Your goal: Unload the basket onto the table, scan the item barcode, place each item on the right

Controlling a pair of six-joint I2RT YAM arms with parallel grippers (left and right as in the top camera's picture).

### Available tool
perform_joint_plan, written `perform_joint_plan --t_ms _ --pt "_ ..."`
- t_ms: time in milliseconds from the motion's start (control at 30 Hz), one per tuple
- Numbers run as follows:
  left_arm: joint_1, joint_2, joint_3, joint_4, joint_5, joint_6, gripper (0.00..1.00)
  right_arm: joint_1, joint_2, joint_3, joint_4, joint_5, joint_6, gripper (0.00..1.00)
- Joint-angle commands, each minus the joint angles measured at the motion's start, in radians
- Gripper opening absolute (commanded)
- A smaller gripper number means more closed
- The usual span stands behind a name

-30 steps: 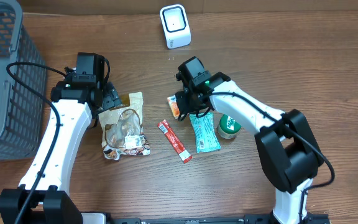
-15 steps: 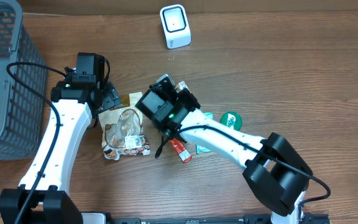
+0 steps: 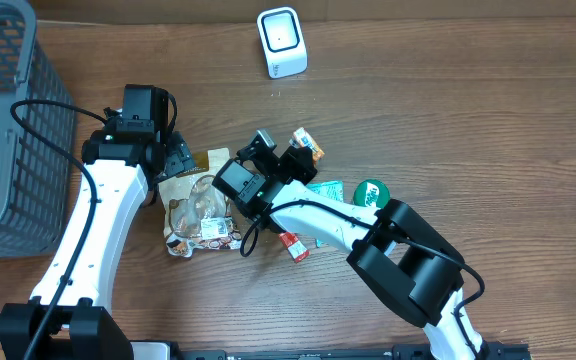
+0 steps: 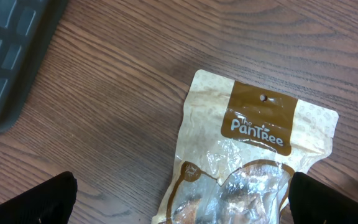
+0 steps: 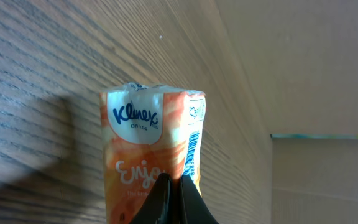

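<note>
Since the earlier overhead frame, the right arm has been swinging from right of centre toward the middle of the frame, carrying the tissue pack (image 3: 306, 142) off the table; the left arm has not moved. The right gripper (image 5: 171, 190) is clamping shut on the lower end of the orange pack, holding it raised just above frame centre; the scanner (image 3: 281, 42) is standing well apart, at the upper centre edge. In the right wrist view the barcode (image 5: 193, 152) is running along the pack's narrow right side. The left gripper (image 4: 179, 199) is hanging fully open over the snack pouch (image 4: 253, 155), gripping nothing.

Probable faults from here:
- the barcode is sitting on a slim edge; a small wrist misalignment is likely to leave it angled away from the scanner window;
- the pack is soft and pinched at one end only; a fast swing could be pivoting or slipping it between the jaws;
- the right arm is folding tightly near the pouch and the left arm; a careless reach risks contact.
</note>
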Motion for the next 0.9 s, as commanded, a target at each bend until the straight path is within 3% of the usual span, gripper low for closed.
perform_joint_plan --t_ms 0,867 --pt "-0.001 -0.021 0.018 -0.002 0.004 0.008 1.0 0.008 0.026 0.011 0.031 0.058 -0.001 0.04" --pt "-0.001 -0.021 0.018 -0.002 0.004 0.008 1.0 0.011 0.11 0.011 0.057 -0.011 0.0 0.04"
